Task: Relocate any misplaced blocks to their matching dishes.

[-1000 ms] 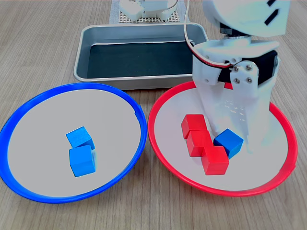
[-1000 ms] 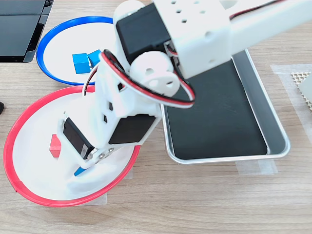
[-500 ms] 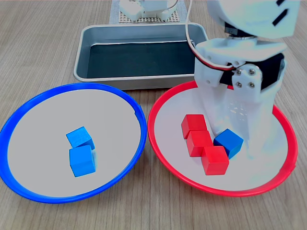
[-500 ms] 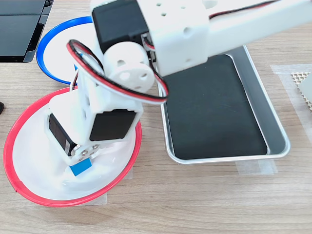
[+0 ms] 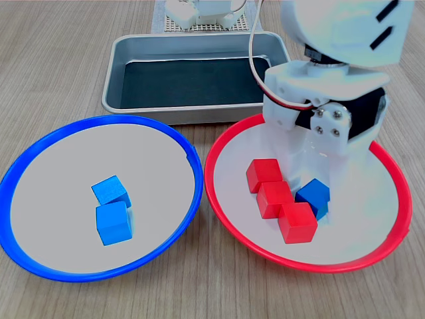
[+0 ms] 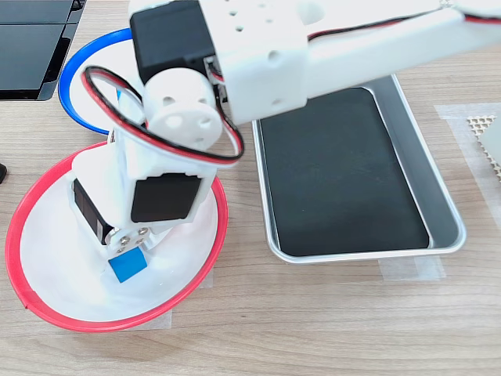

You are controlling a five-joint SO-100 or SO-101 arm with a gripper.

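The blue cube (image 5: 313, 198) sits in the red-rimmed dish (image 5: 229, 212), at about four o'clock of the dish's centre in the first exterior view, touching the end of a diagonal row of three red cubes (image 5: 277, 199). The hand (image 6: 124, 254) is lowered right over it; in the second exterior view the cube shows just below the wrist, but the fingers are hidden behind the arm's white housing, so I cannot tell how wide the hand stands or whether it has the cube pinched. The main risk, as I judge it, is the crowding: a finger coming down on the red-cube side could wedge against the nearest red cube, push the row about, or lift a red one along with the blue. A corner-on pinch might also let the cube twist out on the way to the blue-rimmed dish (image 5: 40, 143), where two blue cubes (image 5: 111, 209) lie near its centre.
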